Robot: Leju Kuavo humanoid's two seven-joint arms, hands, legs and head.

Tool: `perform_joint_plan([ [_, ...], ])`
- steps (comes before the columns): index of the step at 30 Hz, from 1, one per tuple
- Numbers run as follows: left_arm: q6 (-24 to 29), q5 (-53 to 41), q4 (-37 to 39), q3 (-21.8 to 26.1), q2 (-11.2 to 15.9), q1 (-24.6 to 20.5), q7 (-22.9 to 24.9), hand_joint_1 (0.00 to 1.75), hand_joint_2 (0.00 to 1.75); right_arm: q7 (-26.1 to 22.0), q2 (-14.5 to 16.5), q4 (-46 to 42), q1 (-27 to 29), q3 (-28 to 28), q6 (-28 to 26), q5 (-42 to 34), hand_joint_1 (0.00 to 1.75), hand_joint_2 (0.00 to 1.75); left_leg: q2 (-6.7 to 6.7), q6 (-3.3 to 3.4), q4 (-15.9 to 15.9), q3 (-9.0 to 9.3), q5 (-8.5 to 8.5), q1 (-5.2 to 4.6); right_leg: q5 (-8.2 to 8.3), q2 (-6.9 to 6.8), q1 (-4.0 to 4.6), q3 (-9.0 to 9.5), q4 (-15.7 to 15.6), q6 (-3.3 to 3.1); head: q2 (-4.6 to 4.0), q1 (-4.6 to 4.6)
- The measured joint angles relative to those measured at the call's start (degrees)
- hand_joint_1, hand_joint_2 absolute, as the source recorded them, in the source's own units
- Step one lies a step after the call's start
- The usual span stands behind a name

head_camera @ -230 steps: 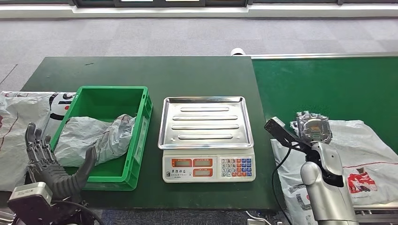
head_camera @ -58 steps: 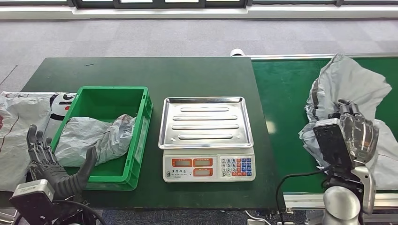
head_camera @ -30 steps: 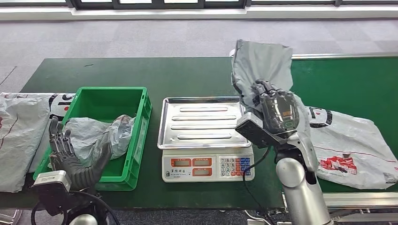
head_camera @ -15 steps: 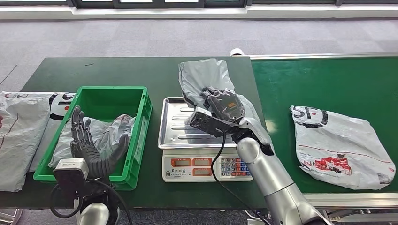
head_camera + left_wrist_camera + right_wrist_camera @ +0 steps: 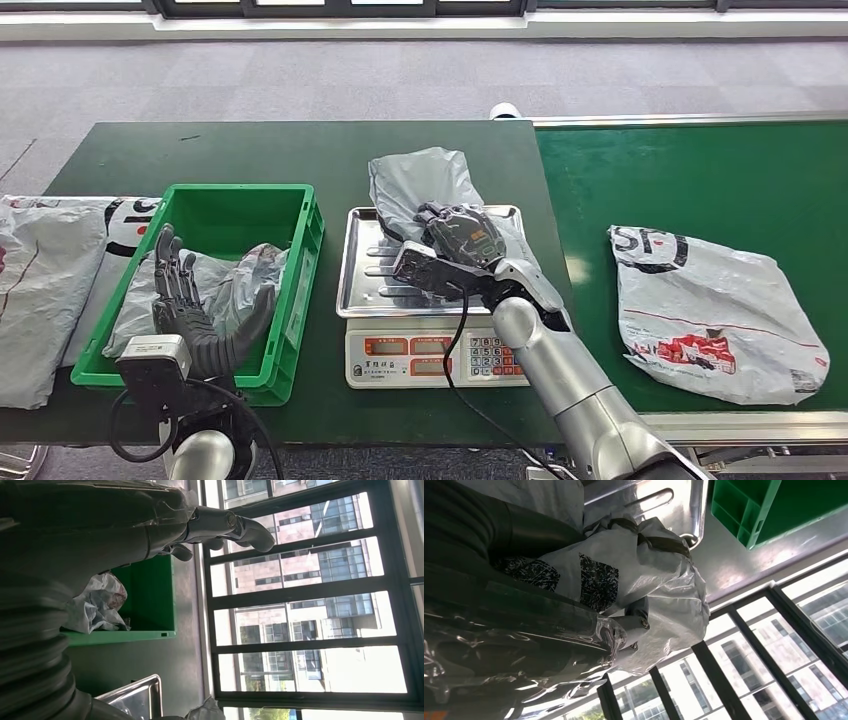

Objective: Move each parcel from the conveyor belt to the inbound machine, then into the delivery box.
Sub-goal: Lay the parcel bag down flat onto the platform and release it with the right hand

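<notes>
Right hand (image 5: 462, 235) gripping a grey parcel (image 5: 420, 185), held over the steel tray of the scale (image 5: 438, 352) at the middle of the dark green worktop (image 5: 300, 150); parcel's upper part spilling past the tray's far edge. Left hand (image 5: 190, 310) open, fingers spread, holding nothing, raised at the near edge of the green box (image 5: 300, 240) just left of the scale. Crumpled grey bag (image 5: 225, 285) lying inside that box. White printed parcel (image 5: 715, 315) flat on the conveyor belt (image 5: 700, 170), well right of the scale.
</notes>
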Motion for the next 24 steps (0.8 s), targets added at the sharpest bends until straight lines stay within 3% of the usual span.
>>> perform_joint_plan([
  [16, 0.00, 0.03, 0.15, 0.00, 0.00, -0.07, 0.06, 0.00, 1.75, -0.30, 0.08, 0.82, -0.17, 0.40, 0.24, -0.15, 1.75, 1.75, 0.01, 0.00, 0.00, 0.00, 0.00, 0.00, 0.00, 0.00, 0.00, -0.01, 0.00, 0.00, 0.00, 0.00],
  [17, 0.00, 0.03, 0.17, 0.00, 0.00, -0.07, 0.08, 0.00, 1.75, -0.45, 0.08, 0.83, -0.17, 0.64, 0.37, -0.24, 1.68, 1.75, 0.01, 0.00, 0.00, 0.00, 0.00, 0.00, 0.00, 0.00, 0.00, -0.01, 0.00, 0.00, 0.01, 0.00],
  [21, -0.32, 0.03, 0.58, -0.01, 0.00, -0.08, 0.09, 0.00, 1.75, -0.75, 0.07, 1.16, -0.20, 1.03, 0.67, -0.95, 0.00, 1.75, 0.00, 0.00, 0.00, 0.00, 0.00, 0.00, 0.00, 0.00, 0.00, -0.02, 0.00, 0.00, 0.01, 0.00],
  [24, -0.70, 0.03, 1.12, -0.15, 0.00, -0.36, 0.09, 0.00, 1.75, -1.30, 0.05, 1.62, -0.12, 1.03, 1.22, -2.50, 0.00, 1.75, 0.03, 0.00, 0.00, 0.00, 0.00, 0.00, 0.00, 0.02, 0.00, -0.03, 0.00, 0.00, 0.00, 0.00],
])
